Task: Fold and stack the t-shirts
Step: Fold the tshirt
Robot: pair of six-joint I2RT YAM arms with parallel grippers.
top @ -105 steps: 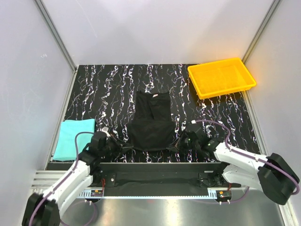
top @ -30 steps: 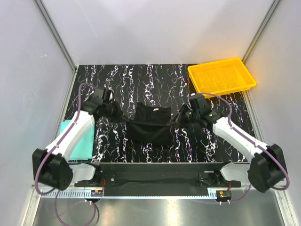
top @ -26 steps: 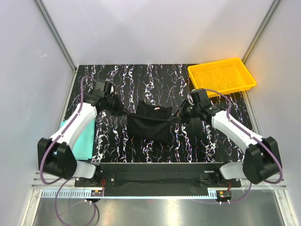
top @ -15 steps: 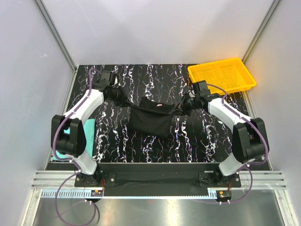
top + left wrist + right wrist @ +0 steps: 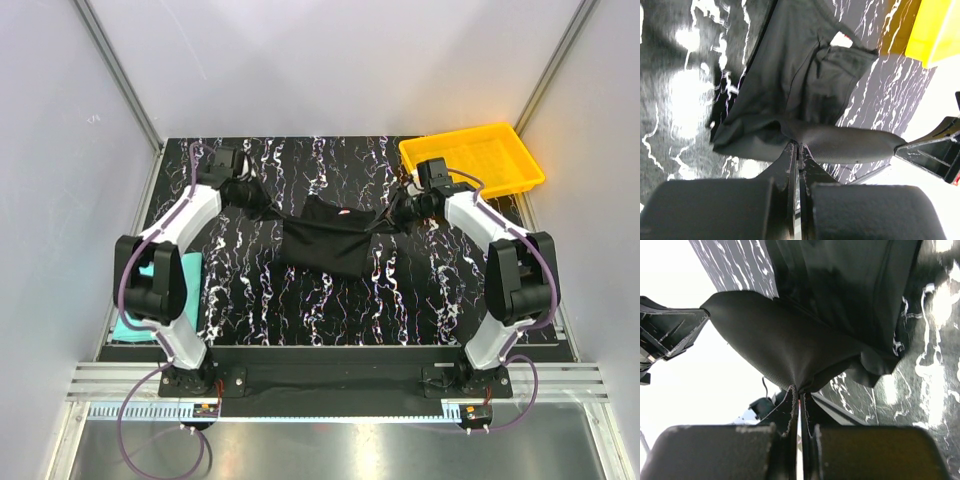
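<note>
The black t-shirt [image 5: 325,243] hangs stretched between my two grippers above the middle of the table, its small white neck label [image 5: 343,212] near its far edge. My left gripper [image 5: 258,199] is shut on the shirt's left corner, and its wrist view shows the cloth [image 5: 805,85] pinched at the fingertips [image 5: 792,150]. My right gripper [image 5: 393,212] is shut on the right corner, with the cloth [image 5: 805,340] bunched at its fingertips [image 5: 792,395]. The teal t-shirt [image 5: 150,290] lies folded at the left edge, mostly hidden behind my left arm.
A yellow plastic tray [image 5: 471,163] stands at the back right corner, close to my right wrist; it also shows in the left wrist view [image 5: 935,30]. Grey walls and metal rails close in the table on the left, back and right.
Both grippers carried the near edge of the black shirt up from the front of the table and toward the far side, folding it over itself. The arms now reach far back.
</note>
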